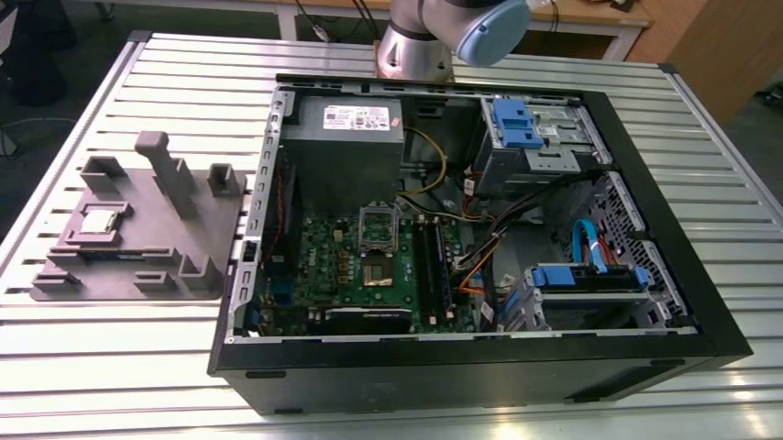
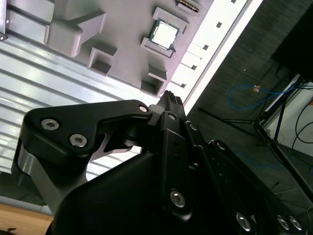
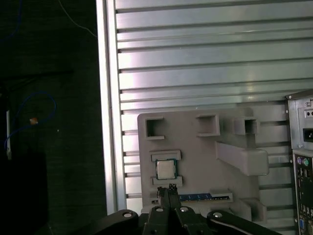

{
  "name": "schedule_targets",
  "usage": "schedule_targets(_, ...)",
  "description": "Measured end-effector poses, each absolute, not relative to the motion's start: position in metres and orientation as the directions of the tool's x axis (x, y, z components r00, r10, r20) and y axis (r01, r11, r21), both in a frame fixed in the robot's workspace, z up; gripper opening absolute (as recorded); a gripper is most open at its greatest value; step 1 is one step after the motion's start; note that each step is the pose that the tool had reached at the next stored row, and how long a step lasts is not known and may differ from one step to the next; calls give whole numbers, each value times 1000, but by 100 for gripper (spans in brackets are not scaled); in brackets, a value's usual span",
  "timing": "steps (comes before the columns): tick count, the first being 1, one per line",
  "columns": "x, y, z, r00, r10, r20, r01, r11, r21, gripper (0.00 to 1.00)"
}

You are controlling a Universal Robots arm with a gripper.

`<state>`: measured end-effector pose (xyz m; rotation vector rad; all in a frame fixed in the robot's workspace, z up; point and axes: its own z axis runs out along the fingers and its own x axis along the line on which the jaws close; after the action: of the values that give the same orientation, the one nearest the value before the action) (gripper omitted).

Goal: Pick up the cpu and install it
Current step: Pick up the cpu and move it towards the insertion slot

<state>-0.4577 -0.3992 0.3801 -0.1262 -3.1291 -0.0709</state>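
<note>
Slatted metal table [image 1: 147,367], cpu install barely kicked off

Gripper [image 3: 168,188] hangs near the grey fixture tray [image 3: 205,161] with its fingertips pinched together on nothing. The cpu [image 3: 166,169] sits in its own pocket of that tray (silvery top up), untouched as far as I can tell. Farther off, in the open PC case [image 1: 490,367], the motherboard [image 1: 330,247] socket [image 1: 374,272] looks unfilled, so by my read both pick and install are left to do.

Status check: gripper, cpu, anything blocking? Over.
Gripper shut, empty, hanging close to the cpu in the first wrist view. Cpu lying in its grey holder, not yet picked. Nothing between them.
</note>
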Motion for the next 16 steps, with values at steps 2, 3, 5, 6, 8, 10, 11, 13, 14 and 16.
schedule_targets(2,-458,-399,380,-997,80,11,81,996,45,11)
schedule_targets(3,-458,-399,380,-997,80,11,81,996,45,11)
schedule_targets(5,-458,-399,380,-997,80,11,81,996,45,11)
schedule_targets(6,-458,-399,380,-997,80,11,81,996,45,11)
schedule_targets(8,-458,-399,380,-997,80,11,81,996,45,11)
schedule_targets(10,-458,-399,380,-997,80,11,81,996,46,11)
schedule_targets(11,-458,-399,380,-997,80,11,81,996,46,16)
schedule_targets(13,-458,-399,380,-997,80,11,81,996,46,23)
schedule_targets(14,-458,-399,380,-997,80,11,81,996,46,29)
schedule_targets(16,-458,-399,380,-997,80,11,81,996,46,35)
